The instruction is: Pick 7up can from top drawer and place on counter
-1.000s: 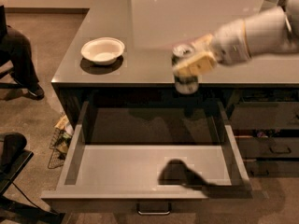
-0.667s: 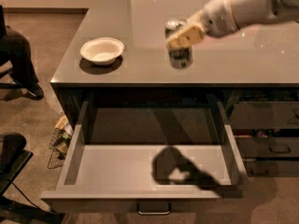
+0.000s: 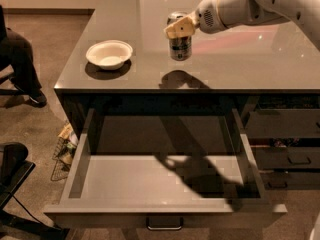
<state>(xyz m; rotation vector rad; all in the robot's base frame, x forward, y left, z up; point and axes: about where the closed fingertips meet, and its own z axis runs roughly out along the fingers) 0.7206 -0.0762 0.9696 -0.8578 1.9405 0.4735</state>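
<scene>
The 7up can [image 3: 180,45] stands upright over the middle of the counter [image 3: 260,64]; I cannot tell whether its base touches the surface. My gripper [image 3: 179,28] reaches in from the upper right and is shut on the can's upper part, with a tan finger pad [image 3: 181,29] across its top. The white arm runs off to the right edge. The top drawer [image 3: 125,184] is pulled fully out below the counter. Its pale floor is bare apart from the arm's shadow, and its small handle [image 3: 164,227] is at the front.
A white bowl [image 3: 109,54] sits on the counter's left part. Narrower dark drawers [image 3: 292,159] with handles are on the right. A wire basket [image 3: 62,151] lies on the floor at left, beside a dark chair base [image 3: 12,179] and a dark figure [image 3: 17,59].
My gripper has carried the can from above the counter's front edge farther back over the counter. The arm's shadow in the drawer has shifted with it.
</scene>
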